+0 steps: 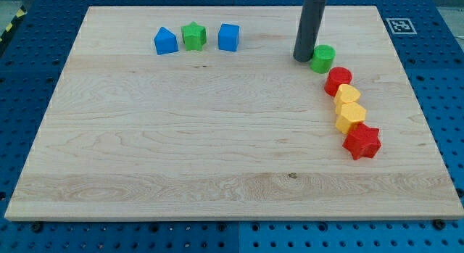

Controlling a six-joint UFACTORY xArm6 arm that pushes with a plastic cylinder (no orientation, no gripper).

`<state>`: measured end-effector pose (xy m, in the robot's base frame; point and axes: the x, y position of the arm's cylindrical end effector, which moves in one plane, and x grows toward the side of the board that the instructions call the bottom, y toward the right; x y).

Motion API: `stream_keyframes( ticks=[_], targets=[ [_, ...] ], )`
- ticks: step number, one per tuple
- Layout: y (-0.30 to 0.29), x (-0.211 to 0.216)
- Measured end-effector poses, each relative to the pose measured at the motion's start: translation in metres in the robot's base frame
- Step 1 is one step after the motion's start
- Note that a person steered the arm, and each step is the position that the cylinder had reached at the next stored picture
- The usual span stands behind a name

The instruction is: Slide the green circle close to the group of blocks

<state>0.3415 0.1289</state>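
The green circle (322,58) lies at the view's upper right on the wooden board (217,151). My tip (303,59) stands right against its left side. Just below and right of the circle runs a chain of blocks: a red circle (338,80), a yellow block (347,96), a yellow hexagon-like block (351,116) and a red star (362,141). The green circle almost touches the red circle.
At the view's upper left stand a blue house-shaped block (166,41), a green star (193,35) and a blue cube (228,37) in a row. A black-and-white marker (399,25) sits just outside the board's top right corner.
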Motion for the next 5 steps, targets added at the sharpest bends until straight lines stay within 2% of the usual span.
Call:
stream_keyframes(
  ticks=[2,3,5],
  targets=[
    [0.007,-0.001],
    [-0.007,-0.026],
    [0.038,-0.036]
  ],
)
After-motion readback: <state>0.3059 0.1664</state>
